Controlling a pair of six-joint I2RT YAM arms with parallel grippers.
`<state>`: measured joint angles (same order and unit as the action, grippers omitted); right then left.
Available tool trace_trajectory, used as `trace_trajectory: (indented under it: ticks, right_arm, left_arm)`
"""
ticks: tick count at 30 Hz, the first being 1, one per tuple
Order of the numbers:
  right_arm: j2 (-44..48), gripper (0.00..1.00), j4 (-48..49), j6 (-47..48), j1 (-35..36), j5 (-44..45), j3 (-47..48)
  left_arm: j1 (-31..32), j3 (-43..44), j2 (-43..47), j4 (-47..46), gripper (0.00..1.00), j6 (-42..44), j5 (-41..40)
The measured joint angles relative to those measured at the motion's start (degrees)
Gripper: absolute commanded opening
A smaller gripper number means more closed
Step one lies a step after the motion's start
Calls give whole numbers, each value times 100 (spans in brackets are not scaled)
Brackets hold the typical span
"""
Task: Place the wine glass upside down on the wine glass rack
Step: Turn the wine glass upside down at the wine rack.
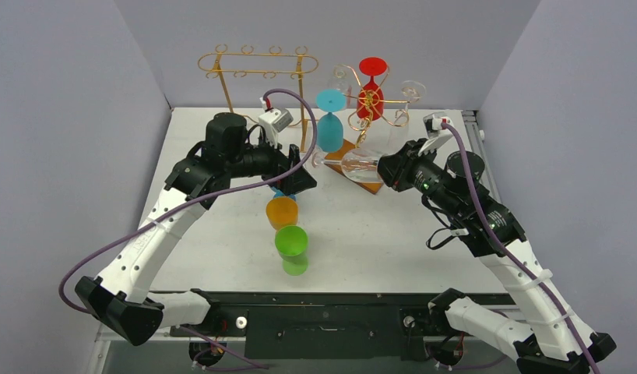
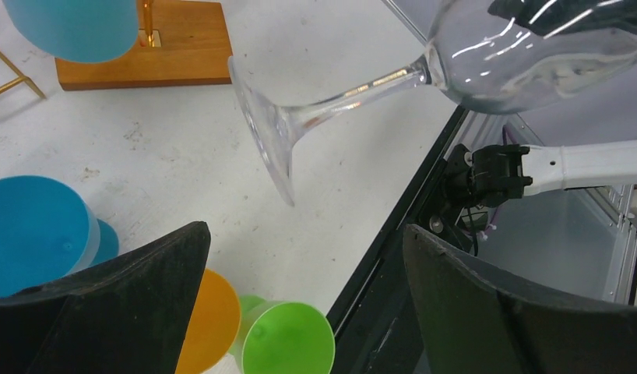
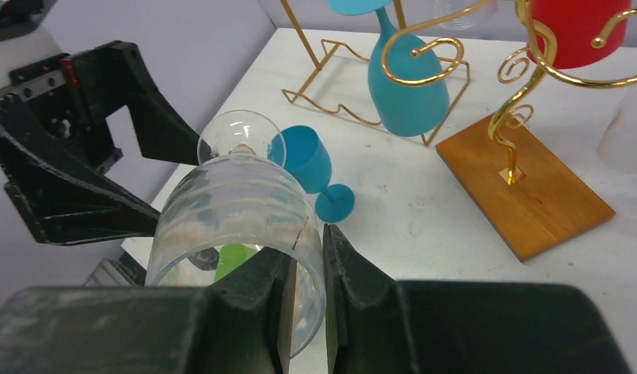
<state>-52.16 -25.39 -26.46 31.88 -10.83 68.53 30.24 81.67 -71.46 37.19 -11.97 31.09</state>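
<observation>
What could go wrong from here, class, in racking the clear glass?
The right jaws pinch only the thin wall of the glass; it might slip or crack.
The open left jaws stand close to its foot and might knock it.
The rack already holds a red glass and a blue glass; a clash is possible.

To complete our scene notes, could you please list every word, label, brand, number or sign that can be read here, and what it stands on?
No text can be read in any view.
clear wine glass: no print or etching visible.
rack's wooden base: bare, no label.
white camera box on the left wrist: any marking is too small to read.
</observation>
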Motion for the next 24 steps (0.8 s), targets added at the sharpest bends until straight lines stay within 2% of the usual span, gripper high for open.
trace_trajectory:
  ticks: [6, 7, 9, 12, 13, 16, 17, 18, 19, 22, 24]
  right_arm:
    - [4, 0, 581, -382, 0, -264, -201]
    - [4, 0, 654, -439, 0, -306, -240]
    - [4, 0, 782, -542, 2, -389, -330]
    - [4, 0, 949, -660, 2, -481, -466]
    - [13, 0, 1010, -717, -4, -505, -501]
    - [20, 3, 1215, -778, 9, -573, -605]
    - [20, 9, 1292, -787, 9, -595, -654]
    - [20, 23, 1349, -798, 7, -621, -697]
    - [22, 30, 1414, -811, 2, -645, -752]
    - [74, 48, 1392, -837, 4, -896, -839]
    - [151, 57, 1270, -765, 2, -1034, -887]
  left_arm:
    - [2, 219, -260, -146, 59, -166, 50]
    - [2, 258, -293, -149, 52, -170, 48]
    - [-7, 334, -348, -160, 29, -179, 50]
    - [-42, 426, -400, -177, 5, -133, 33]
    - [-83, 444, -411, -170, 0, -114, 22]
    - [-164, 503, -455, -181, 0, -92, -57]
    - [-177, 540, -470, -153, 0, -55, -68]
    - [-179, 581, -485, -107, 0, 15, -85]
    - [-181, 632, -501, -46, 0, 92, -107]
    - [-190, 839, -549, 138, 0, 529, -173]
    - [-184, 1016, -551, 238, 0, 968, -186]
